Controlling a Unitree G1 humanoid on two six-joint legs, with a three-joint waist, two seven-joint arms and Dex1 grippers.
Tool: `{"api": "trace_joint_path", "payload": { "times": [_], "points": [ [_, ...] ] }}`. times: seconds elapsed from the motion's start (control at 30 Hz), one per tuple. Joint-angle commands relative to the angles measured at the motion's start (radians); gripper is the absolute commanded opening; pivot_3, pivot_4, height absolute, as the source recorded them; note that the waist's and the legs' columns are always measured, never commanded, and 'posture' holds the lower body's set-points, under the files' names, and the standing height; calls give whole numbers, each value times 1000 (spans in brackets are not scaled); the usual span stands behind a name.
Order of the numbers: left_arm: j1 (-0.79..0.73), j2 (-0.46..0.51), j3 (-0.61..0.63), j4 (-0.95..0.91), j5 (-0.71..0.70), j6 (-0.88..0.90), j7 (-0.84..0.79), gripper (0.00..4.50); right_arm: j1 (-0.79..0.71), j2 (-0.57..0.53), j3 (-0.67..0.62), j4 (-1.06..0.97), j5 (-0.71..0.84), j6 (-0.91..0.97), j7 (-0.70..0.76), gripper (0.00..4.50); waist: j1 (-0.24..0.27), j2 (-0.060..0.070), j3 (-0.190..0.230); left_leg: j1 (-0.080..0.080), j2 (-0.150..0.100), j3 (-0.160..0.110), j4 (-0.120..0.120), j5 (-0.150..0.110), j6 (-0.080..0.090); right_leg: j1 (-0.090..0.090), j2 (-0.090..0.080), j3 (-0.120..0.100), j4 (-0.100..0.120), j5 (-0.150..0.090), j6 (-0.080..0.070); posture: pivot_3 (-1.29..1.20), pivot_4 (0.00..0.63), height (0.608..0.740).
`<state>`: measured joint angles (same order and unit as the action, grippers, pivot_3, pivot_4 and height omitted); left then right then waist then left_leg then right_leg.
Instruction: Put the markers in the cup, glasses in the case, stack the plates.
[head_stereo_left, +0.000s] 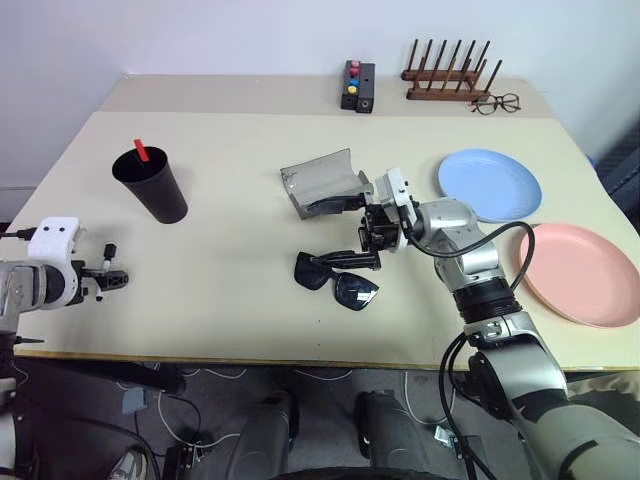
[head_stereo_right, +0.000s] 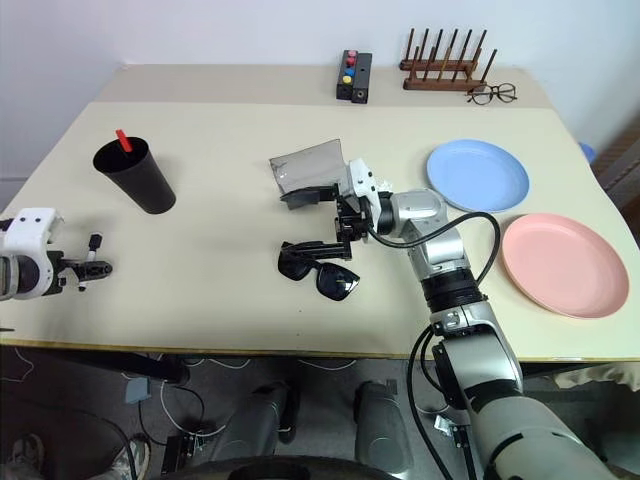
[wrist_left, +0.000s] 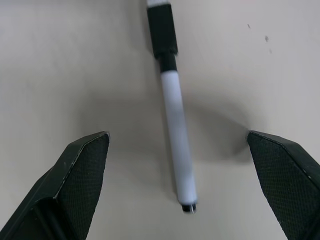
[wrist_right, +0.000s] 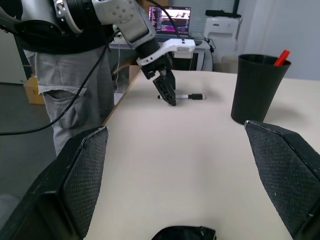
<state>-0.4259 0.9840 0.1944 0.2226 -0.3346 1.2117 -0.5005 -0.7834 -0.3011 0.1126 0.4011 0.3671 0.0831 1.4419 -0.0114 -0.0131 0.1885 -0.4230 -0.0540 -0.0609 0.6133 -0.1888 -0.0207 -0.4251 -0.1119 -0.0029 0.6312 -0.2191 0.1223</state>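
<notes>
From the head camera I see my right gripper (head_stereo_left: 352, 232) spread wide, empty, above the sunglasses (head_stereo_left: 337, 279), beside the open case (head_stereo_left: 322, 182); a red-capped marker (head_stereo_left: 141, 150) stands in the cup (head_stereo_left: 151, 184). My left wrist camera shows the left gripper (wrist_left: 180, 187) wide open, empty, straddling the white marker (wrist_left: 174, 112) on the table (wrist_left: 60, 65).

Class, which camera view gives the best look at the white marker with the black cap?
The left wrist view: the white marker lies lengthwise between the open left gripper fingers, black cap plain. The right wrist view shows it small under that gripper; both eye views show a sliver.
</notes>
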Motion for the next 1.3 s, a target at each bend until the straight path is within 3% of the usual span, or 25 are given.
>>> {"api": "trace_joint_path", "payload": {
  "times": [0.03, 0.17, 0.37, 0.73, 1.07, 1.3],
  "points": [
    [-49, -20, -65, 49, 53, -16, 20, 4478, -27, 3, -17, -9, 16, -9, -10, 4500, 2, 0, 0, 1, 0, 0, 0, 0, 0, 1, 0, 0, 0, 0, 0, 0, 150, 740],
    [-76, -23, -106, 64, 79, -10, 12, 3193, -24, 0, -20, -17, 18, -7, -22, 4500, -2, 0, 0, 1, 0, 0, 0, 0, 0, 2, 0, 0, 0, 0, 0, 0, 150, 740],
    [-70, -26, -95, 62, 82, 32, 29, 47, -19, -4, -20, -23, 18, -7, -35, 4500, -11, 1, -1, 2, 0, 0, 0, 0, 0, 1, 1, 0, 1, 0, 0, 0, 150, 740],
    [38, -42, 32, -89, 28, 118, 32, 47, -40, -5, -22, 25, 7, -27, -39, 4500, -34, 1, 0, 2, 1, 0, -2, 0, 0, 0, 1, 1, 0, 0, -1, 0, 150, 740],
    [65, -37, 16, -328, -15, 138, -16, 47, -64, -1, -24, 59, 8, -48, -41, 4500, -25, 0, 0, 1, 0, 0, -1, 0, 0, 1, -1, 1, 0, -1, -1, 0, 150, 740],
    [20, -147, -37, -551, -105, 15, -81, 47, -66, -11, -31, 46, 8, -42, -58, 4500, -24, -1, 0, 0, 1, 0, -1, 0, 0, 1, -1, 1, -1, 0, -1, 0, 150, 740]
  ]
}}
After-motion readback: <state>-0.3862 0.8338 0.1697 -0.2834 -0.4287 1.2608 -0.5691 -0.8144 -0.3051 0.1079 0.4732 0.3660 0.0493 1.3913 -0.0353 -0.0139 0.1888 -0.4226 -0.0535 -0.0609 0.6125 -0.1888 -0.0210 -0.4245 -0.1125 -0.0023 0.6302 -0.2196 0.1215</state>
